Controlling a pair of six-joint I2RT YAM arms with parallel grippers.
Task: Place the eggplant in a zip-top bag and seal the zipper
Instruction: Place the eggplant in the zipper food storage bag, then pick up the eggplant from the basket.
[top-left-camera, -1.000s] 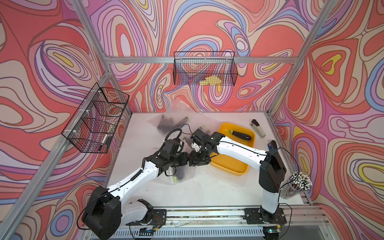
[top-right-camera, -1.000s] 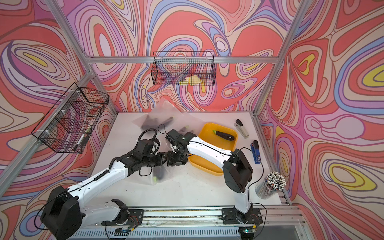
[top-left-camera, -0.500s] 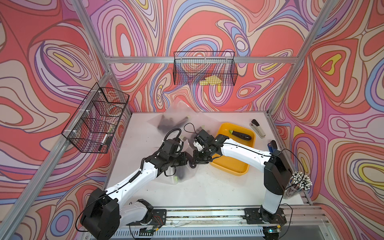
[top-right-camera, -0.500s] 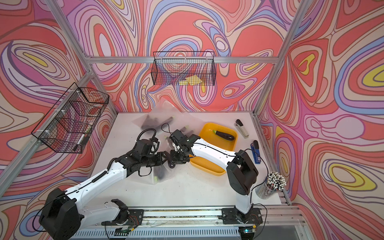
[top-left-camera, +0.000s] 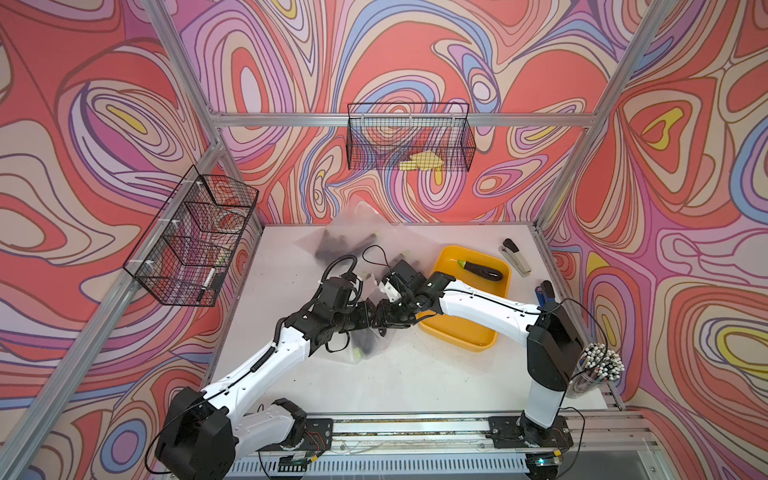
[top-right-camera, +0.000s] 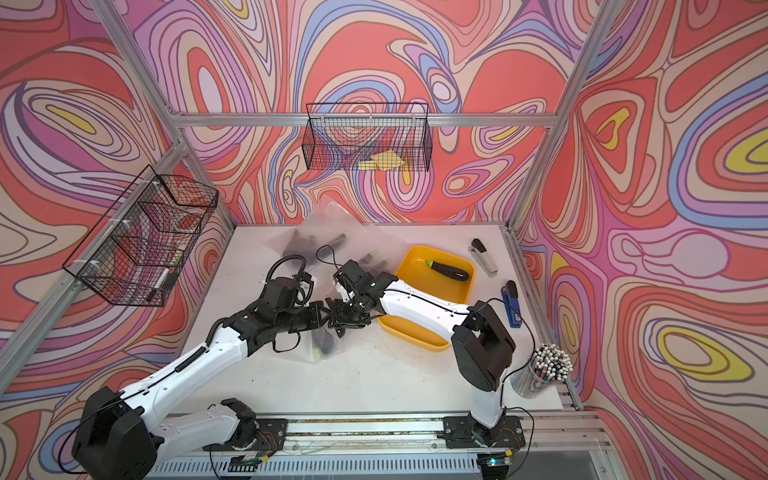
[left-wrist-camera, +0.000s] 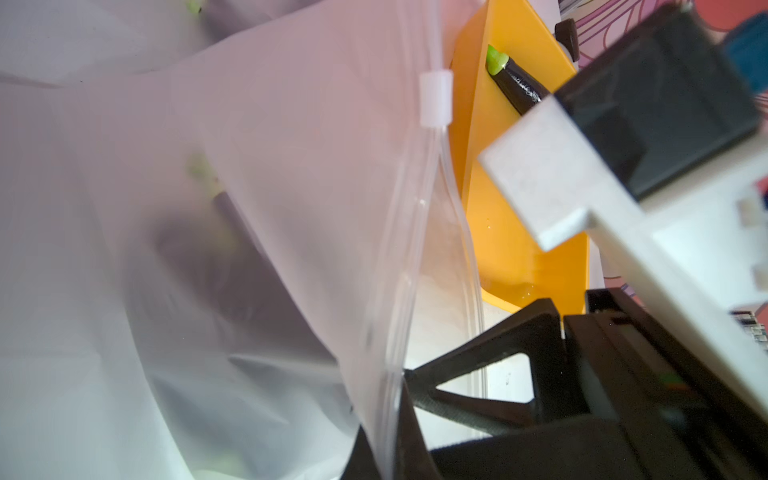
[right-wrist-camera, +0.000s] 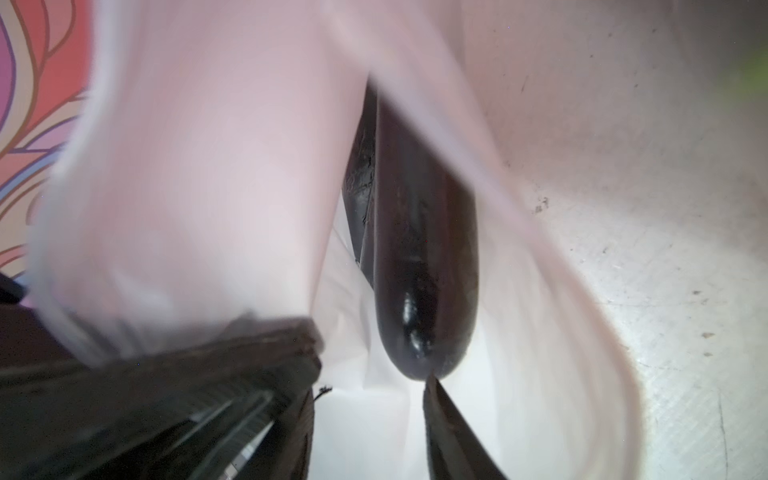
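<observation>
Both grippers were close together mid-table. The left gripper (top-left-camera: 371, 323) was clamped tight on the zipper edge of the translucent plastic zip-top bag (top-left-camera: 365, 351), which sagged below it over the white tabletop (top-left-camera: 415, 374). The right gripper (top-left-camera: 392, 322) was at the bag mouth with its jaws partly apart and nothing pinched. In the right wrist view its black fingers (right-wrist-camera: 208, 395) stood apart with bag film between them. The dark purple eggplant (right-wrist-camera: 424, 249) was inside the bag, its rounded end at one fingertip. In the left wrist view the small white zipper slider (left-wrist-camera: 435, 97) sat on the track, and the strips were spread apart on the gripper side, so the mouth was unsealed. A second dark eggplant with green stem (top-left-camera: 480, 269) lay in the yellow plastic tray (top-left-camera: 457, 332) beside the right arm.
</observation>
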